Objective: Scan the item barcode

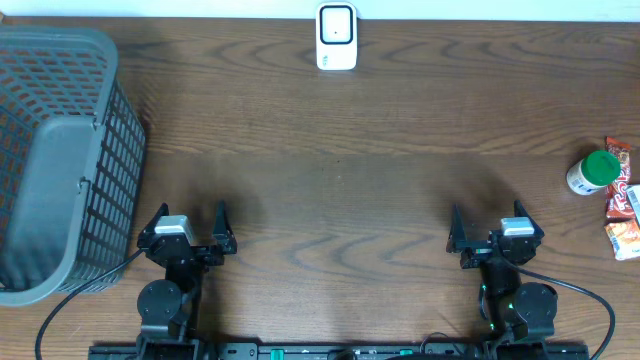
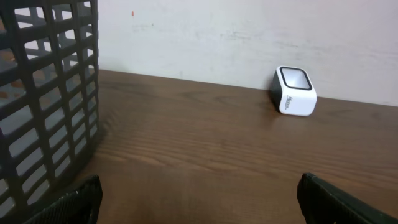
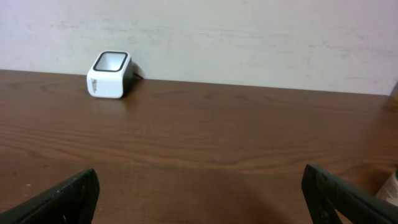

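A white barcode scanner (image 1: 336,37) with a dark window stands at the far edge of the table, also visible in the left wrist view (image 2: 294,91) and the right wrist view (image 3: 110,74). At the right edge lie a white bottle with a green cap (image 1: 594,172) and red snack packets (image 1: 622,190). My left gripper (image 1: 191,211) (image 2: 199,190) rests near the front left, open and holding nothing. Near the front right, my right gripper (image 1: 487,212) (image 3: 199,183) is also open and empty, well short of the items.
A large grey mesh basket (image 1: 60,150) (image 2: 43,93) fills the left side of the table, close to my left arm. A pale wall runs behind the scanner. Bare wood lies between the grippers and the scanner.
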